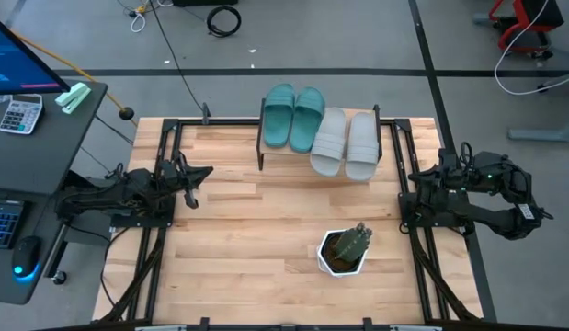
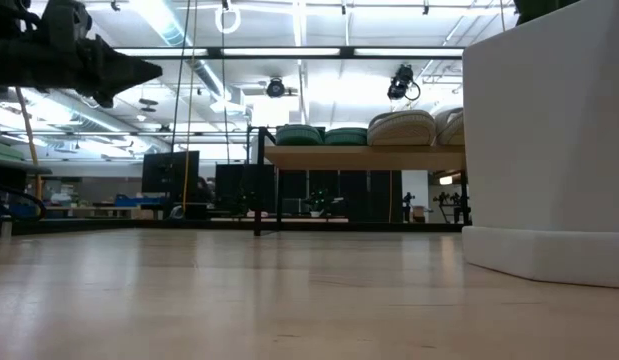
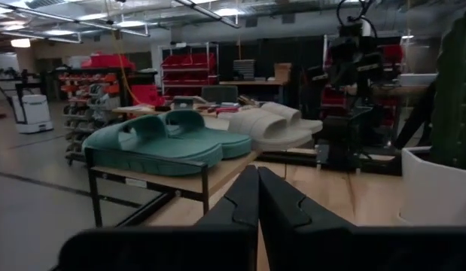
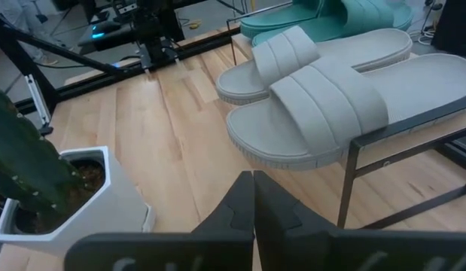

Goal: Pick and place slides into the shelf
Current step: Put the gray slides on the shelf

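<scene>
Two teal-green slides (image 1: 293,116) and two light grey slides (image 1: 346,142) lie side by side on the plank top of the low shelf (image 1: 262,138) near the table's far edge. In the left wrist view the teal pair (image 3: 165,139) and grey pair (image 3: 272,123) sit on the shelf plank (image 3: 180,175). The grey slides (image 4: 323,90) overhang the plank's near edge in the right wrist view. My left gripper (image 1: 199,172) moves slowly, shut, in the air at the table's left side, fingertips together (image 3: 257,181). My right gripper (image 1: 415,175) rests shut at the right side (image 4: 252,184). Neither touches anything.
A white pot with a green plant (image 1: 345,249) stands on the table's near right part, close to the low camera (image 2: 549,140). Bare wooden tabletop (image 1: 256,230) stretches between the arms. Black frame rails (image 1: 160,239) run along both sides. A desk with a calculator (image 1: 20,115) stands left.
</scene>
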Action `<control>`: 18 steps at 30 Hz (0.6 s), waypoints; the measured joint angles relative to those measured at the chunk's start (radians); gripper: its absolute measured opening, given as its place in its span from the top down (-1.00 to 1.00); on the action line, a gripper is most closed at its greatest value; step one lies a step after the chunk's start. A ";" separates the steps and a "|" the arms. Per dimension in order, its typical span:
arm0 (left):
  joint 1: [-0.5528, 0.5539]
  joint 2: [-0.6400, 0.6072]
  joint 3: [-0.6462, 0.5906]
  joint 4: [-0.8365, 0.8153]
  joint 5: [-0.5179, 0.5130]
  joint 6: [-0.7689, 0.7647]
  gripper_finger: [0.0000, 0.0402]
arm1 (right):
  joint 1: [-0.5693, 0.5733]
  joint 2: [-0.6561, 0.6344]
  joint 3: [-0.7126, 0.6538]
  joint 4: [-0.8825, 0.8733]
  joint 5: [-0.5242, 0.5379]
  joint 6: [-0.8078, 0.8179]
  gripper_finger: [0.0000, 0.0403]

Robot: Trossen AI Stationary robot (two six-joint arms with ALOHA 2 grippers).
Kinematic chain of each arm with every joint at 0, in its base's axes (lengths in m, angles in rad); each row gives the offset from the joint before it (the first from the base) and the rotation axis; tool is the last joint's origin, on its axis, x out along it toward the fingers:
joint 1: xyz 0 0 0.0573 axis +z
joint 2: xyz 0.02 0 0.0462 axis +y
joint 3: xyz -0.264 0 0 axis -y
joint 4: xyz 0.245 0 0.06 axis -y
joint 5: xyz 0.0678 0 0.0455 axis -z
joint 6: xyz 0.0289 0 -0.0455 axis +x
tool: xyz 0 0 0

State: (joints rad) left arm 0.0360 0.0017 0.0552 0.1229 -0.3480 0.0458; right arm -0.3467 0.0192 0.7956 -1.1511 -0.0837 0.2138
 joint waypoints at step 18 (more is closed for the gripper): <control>-0.001 0.007 -0.046 -0.002 0.124 -0.008 0.96 | 0.000 0.000 0.000 0.000 0.006 -0.007 1.00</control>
State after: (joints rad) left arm 0.0351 0.0087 0.0093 0.1205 -0.2236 0.0375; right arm -0.3469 0.0193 0.7956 -1.1507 -0.0772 0.2070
